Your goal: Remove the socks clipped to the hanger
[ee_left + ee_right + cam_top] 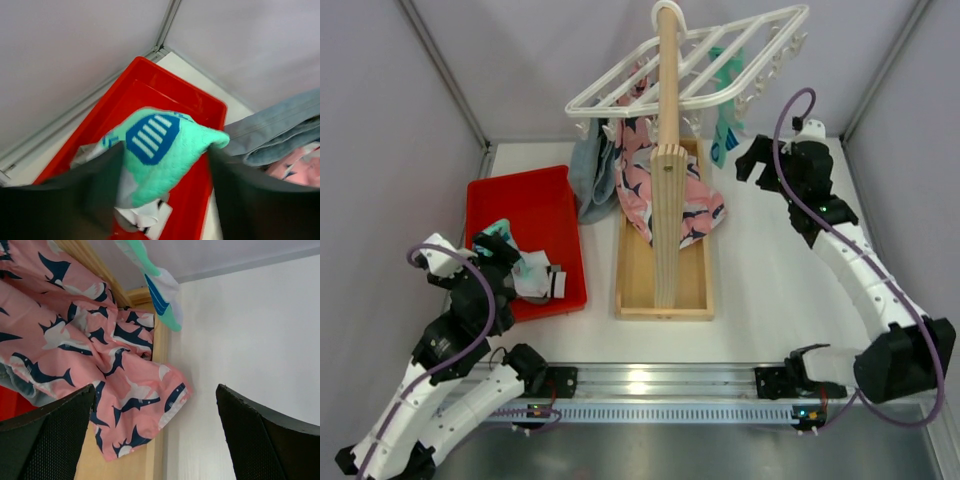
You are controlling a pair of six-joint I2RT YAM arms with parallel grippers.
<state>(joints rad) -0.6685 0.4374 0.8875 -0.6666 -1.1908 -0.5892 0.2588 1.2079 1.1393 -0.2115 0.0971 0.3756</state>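
Socks are in two places here. Nearest the arm bases, the left gripper (165,167) has a teal sock (160,150) with a blue striped patch bunched between its fingers. The jaws are opening wide to let the fabric go, and the sock hangs over the red tray (520,185). Under it in the tray lies a small pile of loose socks (538,280), pale with dark bands as far as the top view shows.

Further back, the right gripper (155,440) is wide open with nothing between its fingers. It hovers near the pink shark-print cloth (100,355), just below a hanging sock (160,297), teal and white with blue stripes. That sock is clipped to the right side of the white grid hanger (720,50), which sits tilted on the wooden post (668,100). A blue-grey cloth (590,175) hangs on the left side.

The task looks well along but not finished. Some socks are off, one is about to be dropped in the tray, and at least one is left on the hanger. I cannot tell whether the cloths hide any more.
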